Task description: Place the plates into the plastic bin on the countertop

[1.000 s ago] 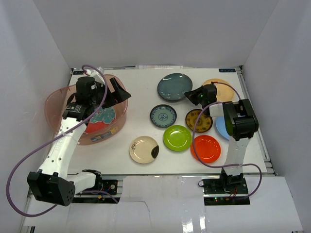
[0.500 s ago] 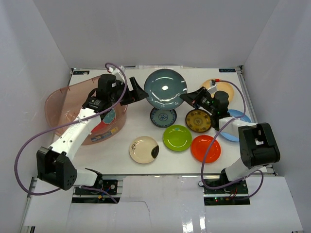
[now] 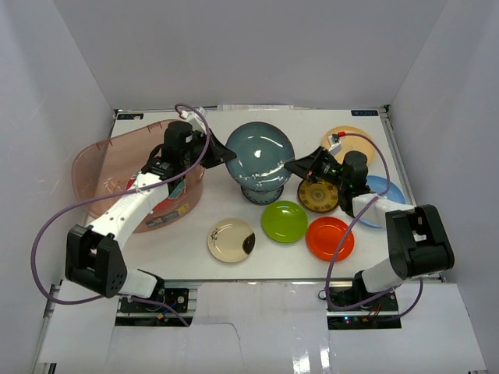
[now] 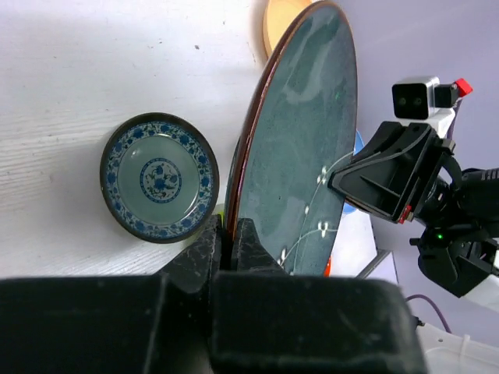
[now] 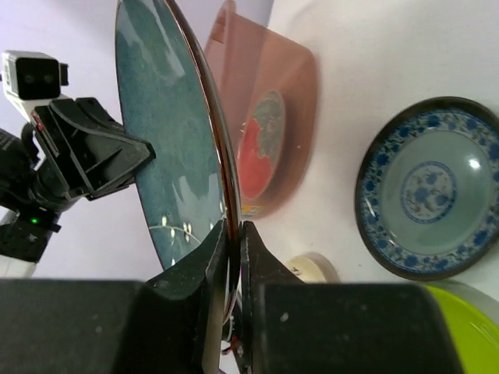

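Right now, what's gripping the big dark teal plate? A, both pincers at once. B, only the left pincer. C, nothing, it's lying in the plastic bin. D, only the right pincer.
A: each wrist view shows its own pincer shut on the rim, the left pincer and the right pincer on opposite edges of the dark teal plate.

- Back wall (image 3: 249,54), left wall (image 3: 47,125) and right wall (image 3: 460,148): plain white panels, evenly lit.
- Counter (image 3: 269,259): flat white top, thin metal edging.
- Front panel (image 3: 312,347): glossy white, showing glare.
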Motion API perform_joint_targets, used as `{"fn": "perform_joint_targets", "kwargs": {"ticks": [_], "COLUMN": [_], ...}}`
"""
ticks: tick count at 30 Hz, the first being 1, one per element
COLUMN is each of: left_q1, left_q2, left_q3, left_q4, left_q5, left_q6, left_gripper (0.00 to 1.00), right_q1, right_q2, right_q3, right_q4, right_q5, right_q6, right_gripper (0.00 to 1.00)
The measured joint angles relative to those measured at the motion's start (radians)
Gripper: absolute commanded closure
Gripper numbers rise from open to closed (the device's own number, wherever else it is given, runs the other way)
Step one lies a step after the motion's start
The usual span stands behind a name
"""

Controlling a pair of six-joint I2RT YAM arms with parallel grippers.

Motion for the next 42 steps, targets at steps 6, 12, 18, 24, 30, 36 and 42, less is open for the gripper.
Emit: {"fn": "perform_joint_targets", "kwargs": {"ticks": [6,12,18,24,30,36,42], "left_q1": [0.004,0.162,0.529,0.697,0.740,0.743,0.744], "left_q2": [-0.112,-0.303,-0.475,-0.482,-0.353,-0.243,-0.201], "left_q3": [-0.060,-0.098,-0.109,-0.170,-0.226,-0.237,-0.290], "left_q4": [-0.040,-0.185,-0.288,-0.314,-0.304,-0.261,-0.201], "left_q5": [-0.050,-0.055,-0.182,-0.236,-0.252,-0.256,-0.257], "left_q6": [-0.028,-0.058,-0.075,-0.073,-0.075,-0.016,0.023], "left_gripper": [1.00,1.00,1.00,1.00,1.00,1.00,0.95], "right_q1": [0.027,0.042,0.071,0.177,0.319,0.432,0.512], "right_q2": [-0.055,-0.221,-0.314,-0.370,-0.383,-0.304,-0.154], "right_q3": [-0.001,-0.037,-0.074,-0.105,-0.119,-0.117,-0.089], "right_q4": [0.033,-0.019,-0.117,-0.314,-0.427,-0.479,-0.533], "right_q5": [-0.045,-0.055,-0.033,0.058,0.161,0.253,0.336], "right_q6": [0.000,-0.092,-0.221,-0.382,-0.502,-0.584,-0.633], "right_gripper": [0.24,0.17,0.19,0.20,0.20,0.20,0.29]}}
